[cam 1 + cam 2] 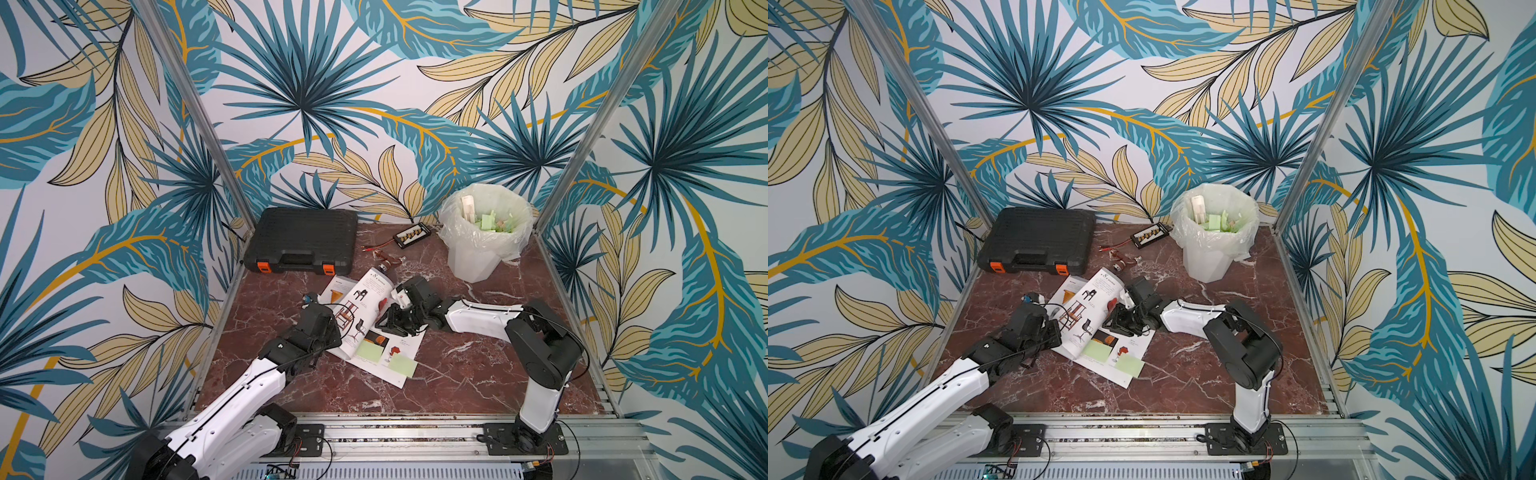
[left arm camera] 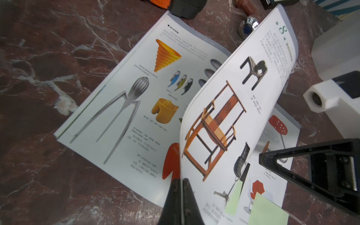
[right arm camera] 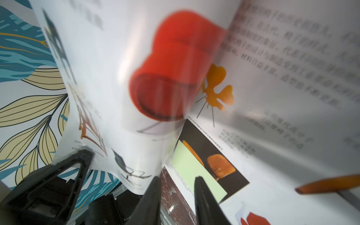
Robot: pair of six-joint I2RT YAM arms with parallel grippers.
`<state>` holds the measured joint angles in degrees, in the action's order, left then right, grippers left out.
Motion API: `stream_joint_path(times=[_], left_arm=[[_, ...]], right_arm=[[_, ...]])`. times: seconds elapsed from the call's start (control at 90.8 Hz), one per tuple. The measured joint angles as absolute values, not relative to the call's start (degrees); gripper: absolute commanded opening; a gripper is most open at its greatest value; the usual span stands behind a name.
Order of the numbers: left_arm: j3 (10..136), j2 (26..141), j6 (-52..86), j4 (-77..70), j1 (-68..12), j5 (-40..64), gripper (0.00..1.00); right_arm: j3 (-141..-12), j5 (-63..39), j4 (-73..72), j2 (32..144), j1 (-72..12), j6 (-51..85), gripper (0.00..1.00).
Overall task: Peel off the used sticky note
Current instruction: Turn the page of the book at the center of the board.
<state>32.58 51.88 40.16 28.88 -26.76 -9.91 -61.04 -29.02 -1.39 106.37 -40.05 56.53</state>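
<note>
An open magazine (image 1: pixel 374 332) lies on the marble table. Two pale green sticky notes (image 1: pixel 369 351) (image 1: pixel 402 365) are stuck on its near right-hand page; both also show in the left wrist view, one sticky note (image 2: pixel 232 200) half under the raised page, its neighbour (image 2: pixel 266 210) beside it. My left gripper (image 2: pixel 182 181) is shut on the edge of a lifted page (image 2: pixel 224 120), which curves up over the spread. My right gripper (image 3: pixel 177 181) hovers open just above one sticky note (image 3: pixel 194 169), nothing between its fingers. In both top views the right gripper (image 1: pixel 390 320) sits over the magazine's middle.
A black tool case (image 1: pixel 303 241) lies at the back left. A white bin (image 1: pixel 484 232) lined with a bag holds green scraps at the back right. A small terminal board (image 1: pixel 411 235) and loose small parts (image 1: pixel 386 264) lie behind the magazine.
</note>
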Motion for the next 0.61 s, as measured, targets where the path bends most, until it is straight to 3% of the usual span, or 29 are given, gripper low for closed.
stream_joint_path(times=[0.22, 0.375, 0.419, 0.54, 0.606], left_arm=[[32.1, 45.2, 44.2, 32.1, -26.2, -17.9, 0.04], [31.1, 44.2, 46.7, 33.5, -25.8, -21.9, 0.16], [30.9, 44.4, 47.0, 34.3, -25.6, -22.7, 0.24], [30.6, 44.5, 49.1, 35.9, -25.5, -24.4, 0.6], [30.5, 44.5, 49.6, 36.5, -25.5, -24.9, 0.71]], right_arm=[[-61.0, -29.0, -1.4, 106.4, -40.1, 56.3, 0.32], [-61.1, -29.0, -1.4, 106.5, -40.1, 56.3, 0.33], [-61.1, -29.0, -1.4, 106.8, -40.1, 56.3, 0.33], [-61.1, -29.0, -1.4, 107.7, -40.1, 56.3, 0.32], [-61.1, -29.0, -1.4, 107.9, -40.1, 56.3, 0.32]])
